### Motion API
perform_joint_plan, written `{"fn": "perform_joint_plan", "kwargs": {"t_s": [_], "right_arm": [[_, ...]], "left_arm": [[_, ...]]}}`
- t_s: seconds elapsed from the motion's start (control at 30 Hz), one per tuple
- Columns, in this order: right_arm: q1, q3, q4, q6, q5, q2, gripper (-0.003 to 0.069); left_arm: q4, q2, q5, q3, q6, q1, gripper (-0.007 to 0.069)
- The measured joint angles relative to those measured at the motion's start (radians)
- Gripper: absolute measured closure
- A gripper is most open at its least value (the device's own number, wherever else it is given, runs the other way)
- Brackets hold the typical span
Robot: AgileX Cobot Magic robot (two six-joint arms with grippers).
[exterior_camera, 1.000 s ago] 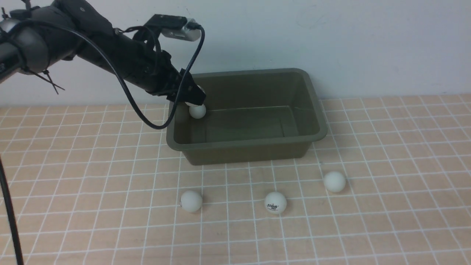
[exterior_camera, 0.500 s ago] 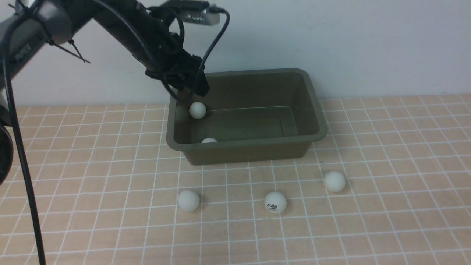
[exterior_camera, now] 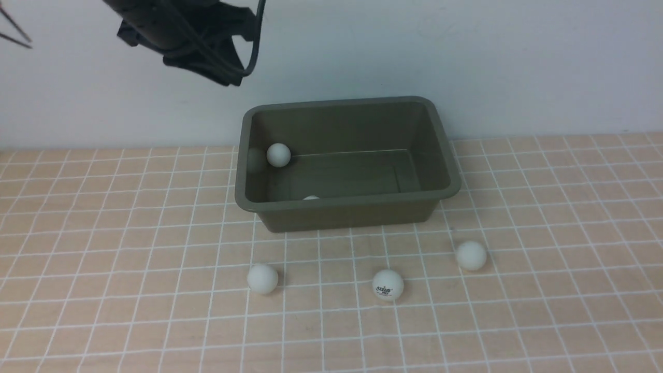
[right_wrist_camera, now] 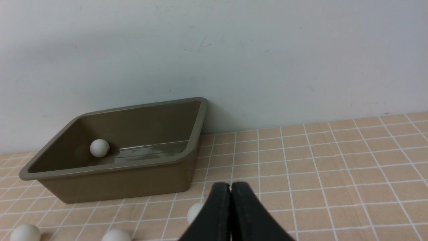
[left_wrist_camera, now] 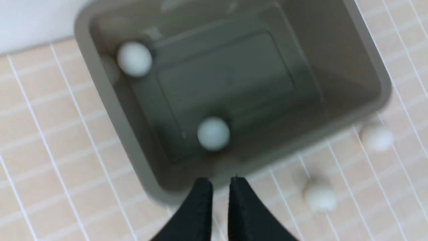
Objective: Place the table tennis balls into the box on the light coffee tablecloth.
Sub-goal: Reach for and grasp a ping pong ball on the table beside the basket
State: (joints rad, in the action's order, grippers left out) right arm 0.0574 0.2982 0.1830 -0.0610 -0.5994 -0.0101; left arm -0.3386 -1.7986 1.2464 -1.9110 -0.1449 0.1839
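Observation:
The olive-green box (exterior_camera: 342, 203) stands on the light coffee tablecloth (exterior_camera: 129, 259) by the wall. Two table tennis balls lie inside: one in the far left corner (exterior_camera: 278, 155), one just showing behind the near wall (exterior_camera: 311, 198). Three more balls rest on the cloth in front: left (exterior_camera: 262, 278), middle with a logo (exterior_camera: 387, 284), right (exterior_camera: 471, 255). My left gripper (exterior_camera: 225, 77) hangs high above the box's left end; in its wrist view the left gripper (left_wrist_camera: 221, 182) has its jaws almost together with nothing between them. My right gripper (right_wrist_camera: 230, 185) is shut and empty, high to the right of the box.
A plain white wall (exterior_camera: 466, 62) rises directly behind the box. The left arm's black cable (exterior_camera: 254, 46) loops down beside the gripper. Checked cloth stretches to the left and right of the box and in front of the three loose balls.
My left arm rose up and to the left, away from the box. The ball it released landed in the box and rolled along the near wall. Its jaws drew together.

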Motion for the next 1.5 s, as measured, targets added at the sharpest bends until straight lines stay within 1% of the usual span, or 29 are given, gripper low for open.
{"fn": "perform_joint_plan", "kwargs": {"t_s": [0.03,0.07,0.1,0.13,0.17,0.2,0.27,0.3,0.33,0.4,0.47,0.57,0.63,0.73,0.77,0.8,0.83,0.9,0.93,1.03,1.13,1.2,1.27,1.3,1.33,1.4,1.5], "right_arm": [[0.0,0.0,0.0,0.0,0.0,0.0,0.0673],[0.0,0.0,0.0,0.0,0.0,0.0,0.0673],[0.0,0.0,0.0,0.0,0.0,0.0,0.0673],[0.0,0.0,0.0,0.0,0.0,0.0,0.0673],[0.0,0.0,0.0,0.0,0.0,0.0,0.0673],[0.0,0.0,0.0,0.0,0.0,0.0,0.0673],[0.0,0.0,0.0,0.0,0.0,0.0,0.0673],[0.0,0.0,0.0,0.0,0.0,0.0,0.0673],[0.0,0.0,0.0,0.0,0.0,0.0,0.0673],[0.0,0.0,0.0,0.0,0.0,0.0,0.0673],[0.0,0.0,0.0,0.0,0.0,0.0,0.0673],[0.0,0.0,-0.001,0.0,0.0,0.0,0.0671],[0.0,0.0,-0.001,0.0,0.0,0.0,0.0671],[0.0,0.0,-0.001,0.0,0.0,0.0,0.0671],[0.0,0.0,-0.001,0.0,0.0,0.0,0.0671],[0.0,0.0,-0.001,0.0,0.0,0.0,0.0671],[0.0,0.0,-0.001,0.0,0.0,0.0,0.0671],[0.0,0.0,-0.001,0.0,0.0,0.0,0.0671],[0.0,0.0,-0.001,0.0,0.0,0.0,0.0671],[0.0,0.0,-0.001,0.0,0.0,0.0,0.0671],[0.0,0.0,-0.001,0.0,0.0,0.0,0.0671],[0.0,0.0,0.0,0.0,0.001,0.0,0.0671],[0.0,0.0,0.0,0.0,0.002,0.0,0.0671],[0.0,0.0,0.0,0.0,0.002,0.0,0.0671],[0.0,0.0,0.0,0.0,0.002,0.0,0.0671],[0.0,0.0,0.0,0.0,0.002,0.0,0.0671],[0.0,0.0,0.0,0.0,0.003,0.0,0.0671]], "left_arm": [[0.0,0.07,-0.001,0.116,-0.019,0.0,0.0632],[0.0,0.087,-0.001,0.13,-0.021,0.0,0.0634],[0.0,0.153,-0.001,0.241,-0.044,0.0,0.0638],[0.0,0.169,-0.001,0.269,-0.051,0.0,0.0638],[-0.001,0.21,0.0,0.351,-0.075,0.0,0.0639],[-0.001,0.238,0.0,0.427,-0.124,0.0,0.0641],[-0.009,0.257,0.0,0.535,-0.186,0.0,0.0641],[-0.021,0.256,-0.001,0.583,-0.213,0.0,0.0641],[-0.024,0.256,-0.001,0.592,-0.213,0.0,0.0641],[-0.072,0.236,-0.022,0.695,-0.288,0.0,0.0637],[-0.093,0.223,-0.045,0.72,-0.323,0.0,0.0629],[-0.102,0.168,-0.15,0.745,-0.381,0.001,0.0577],[-0.112,0.14,-0.205,0.745,-0.401,0.001,0.0522],[-0.146,0.108,-0.275,0.746,-0.425,0.001,0.0414],[-0.147,0.107,-0.279,0.746,-0.425,0.001,0.0398],[-0.154,0.097,-0.309,0.746,-0.424,0.001,0.0337],[-0.154,0.094,-0.326,0.746,-0.416,0.001,0.0302],[-0.155,0.088,-0.346,0.746,-0.403,0.001,0.0251],[-0.155,0.086,-0.35,0.746,-0.399,0.001,0.0242],[-0.149,0.076,-0.368,0.746,-0.394,0.016,0.0227],[-0.126,0.064,-0.404,0.746,-0.364,0.056,0.0228],[-0.087,0.053,-0.445,0.746,-0.301,0.095,0.0228],[-0.008,0.042,-0.477,0.746,-0.19,0.132,0.0228],[0.0,0.04,-0.479,0.746,-0.171,0.137,0.0228],[0.049,0.036,-0.484,0.746,-0.118,0.151,0.0228],[0.124,0.034,-0.492,0.746,-0.046,0.169,0.0228],[0.19,0.031,-0.506,0.746,0.014,0.181,0.0228]]}}
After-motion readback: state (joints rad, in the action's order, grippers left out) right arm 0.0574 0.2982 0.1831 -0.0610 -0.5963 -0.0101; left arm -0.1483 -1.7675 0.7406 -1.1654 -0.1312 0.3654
